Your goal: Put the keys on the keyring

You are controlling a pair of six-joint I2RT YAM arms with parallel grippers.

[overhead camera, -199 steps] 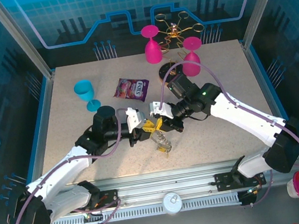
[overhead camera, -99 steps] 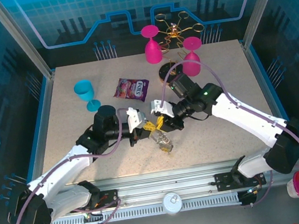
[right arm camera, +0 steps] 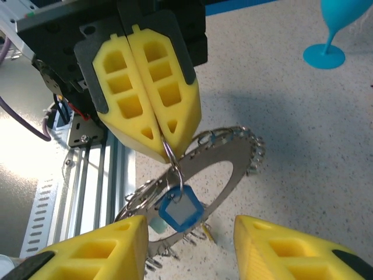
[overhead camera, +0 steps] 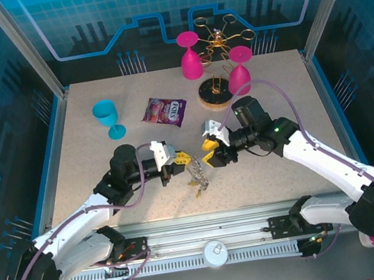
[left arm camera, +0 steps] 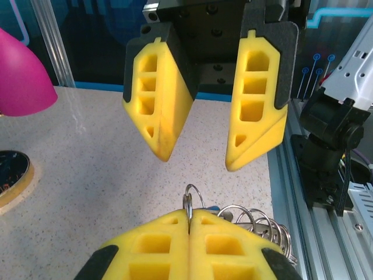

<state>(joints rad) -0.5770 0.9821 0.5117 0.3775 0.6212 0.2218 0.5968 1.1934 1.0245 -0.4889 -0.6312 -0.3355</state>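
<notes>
The table (overhead camera: 85,162) bears three goblets: two pink goblets (overhead camera: 190,58) and one blue goblet (overhead camera: 106,115). There is one snack packet (overhead camera: 166,111) and one wire rack (overhead camera: 214,96). One keyring (right arm camera: 233,156) carries keys (right arm camera: 254,153) too small to count; one blue-tagged key (right arm camera: 180,211) stands out. Two grippers show: left gripper (overhead camera: 189,160) and right gripper (overhead camera: 206,154).

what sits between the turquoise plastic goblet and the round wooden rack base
A purple foil snack packet, lying flat between them, in the top external view.
</notes>
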